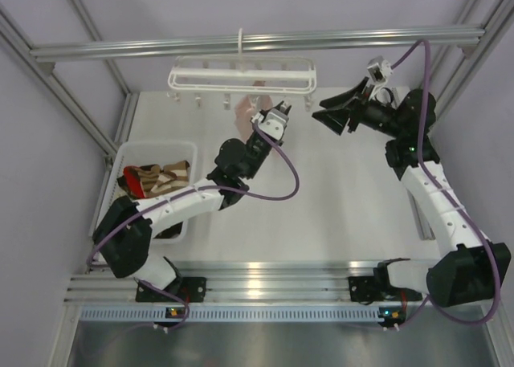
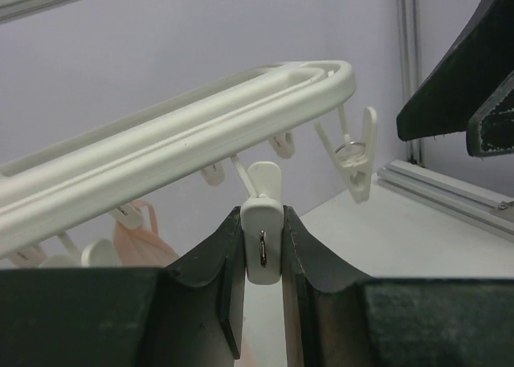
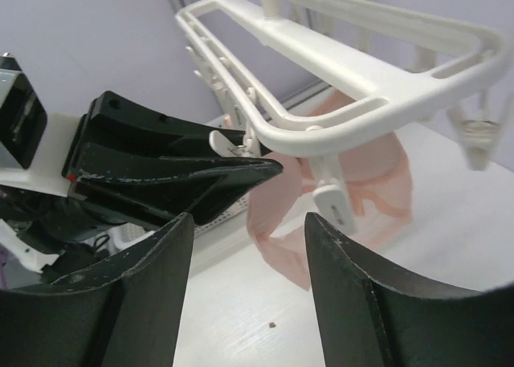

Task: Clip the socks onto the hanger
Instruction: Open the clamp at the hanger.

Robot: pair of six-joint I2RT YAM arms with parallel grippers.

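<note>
The white hanger [image 1: 241, 74] hangs by its hook from the top bar, with a row of clips under its rails. My left gripper [image 1: 279, 112] is raised to it and is shut on one dangling white clip [image 2: 263, 242], squeezing it from both sides. The hanger also shows in the left wrist view [image 2: 177, 142] and the right wrist view [image 3: 345, 70]. My right gripper [image 1: 325, 114] is open and empty, just right of the left gripper, level with the clips. The argyle socks [image 1: 157, 178] lie in a white bin at the left.
A pale pink cloth [image 3: 353, 182] hangs from the hanger behind the clips and also shows in the top view [image 1: 247, 110]. The white bin [image 1: 189, 146] stands by the left frame post. An aluminium bar [image 1: 361, 38] crosses above the hanger.
</note>
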